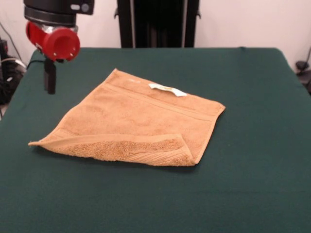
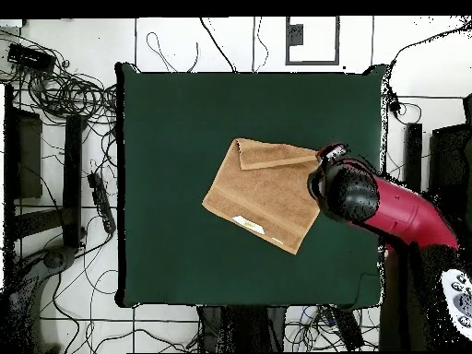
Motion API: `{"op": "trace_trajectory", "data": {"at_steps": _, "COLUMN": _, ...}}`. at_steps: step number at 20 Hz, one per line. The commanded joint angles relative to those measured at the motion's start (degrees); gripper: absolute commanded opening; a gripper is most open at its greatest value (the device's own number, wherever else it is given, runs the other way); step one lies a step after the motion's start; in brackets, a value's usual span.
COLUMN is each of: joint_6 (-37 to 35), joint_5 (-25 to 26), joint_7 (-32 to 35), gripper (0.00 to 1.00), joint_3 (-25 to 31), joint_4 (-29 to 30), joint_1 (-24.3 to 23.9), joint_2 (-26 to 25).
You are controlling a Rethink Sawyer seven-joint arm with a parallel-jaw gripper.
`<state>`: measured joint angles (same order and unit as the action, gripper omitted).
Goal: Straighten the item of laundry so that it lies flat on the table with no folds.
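Observation:
The item of laundry (image 1: 141,121), an orange-tan towel, lies mid-table, set at an angle to the table's sides. Its near edge is turned over onto itself in a long folded strip (image 1: 141,148), and a white label (image 1: 167,89) shows at the far edge. In the overhead view the towel (image 2: 263,194) has that fold (image 2: 272,155) along its upper edge. The gripper (image 1: 49,76) hangs from the red wrist (image 1: 58,42) over the green table (image 1: 252,145), up and left of the towel and clear of it. From above, the red arm (image 2: 406,214) covers the towel's right corner.
Cables and dark equipment (image 2: 64,138) lie on the floor left of the table (image 2: 166,258) in the overhead view. More gear stands at the right (image 2: 456,157). Green cloth surrounds the towel on all sides.

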<state>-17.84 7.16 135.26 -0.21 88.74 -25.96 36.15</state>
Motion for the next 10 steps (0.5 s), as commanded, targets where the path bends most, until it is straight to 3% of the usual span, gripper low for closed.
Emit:
{"op": "trace_trajectory", "data": {"at_steps": 1, "joint_6": 3.14, "joint_5": -5.84, "joint_7": 12.17, "gripper": 0.00, "joint_3": 2.74, "joint_4": -0.32, "joint_1": 3.24, "joint_2": -7.47}}
{"op": "trace_trajectory", "data": {"at_steps": 10, "joint_6": 5.91, "joint_5": -11.11, "joint_7": 11.98, "gripper": 0.00, "joint_3": 2.23, "joint_4": -1.90, "joint_1": 4.47, "joint_2": -10.91}}
